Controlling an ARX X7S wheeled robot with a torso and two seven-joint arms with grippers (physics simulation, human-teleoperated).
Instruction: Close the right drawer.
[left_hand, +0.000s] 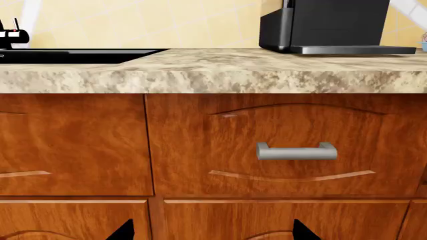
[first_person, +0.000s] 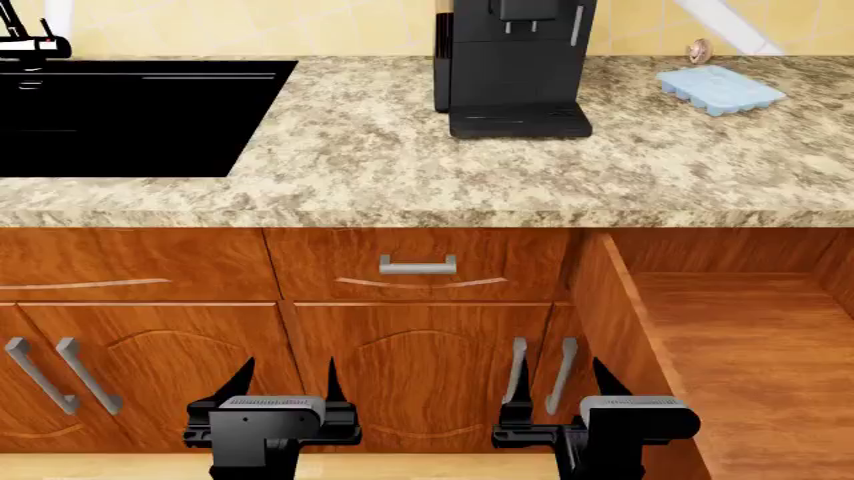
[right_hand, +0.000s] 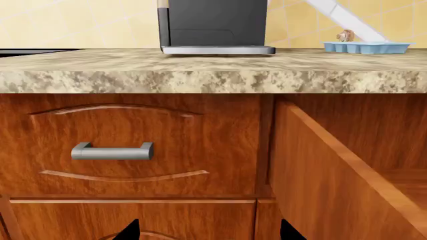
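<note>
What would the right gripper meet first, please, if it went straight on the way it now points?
Probably the cabinet face under the countertop: the right gripper aims about at the strip between the closed drawer front and the open right drawer, whose side wall lies close alongside. Depth is unclear.

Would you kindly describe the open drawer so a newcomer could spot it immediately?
Start at the black coffee machine on the granite counter, then look below and to its right. The right drawer juts far out, showing a bare wooden interior; the neighbouring drawer with a silver handle sits shut.
</note>
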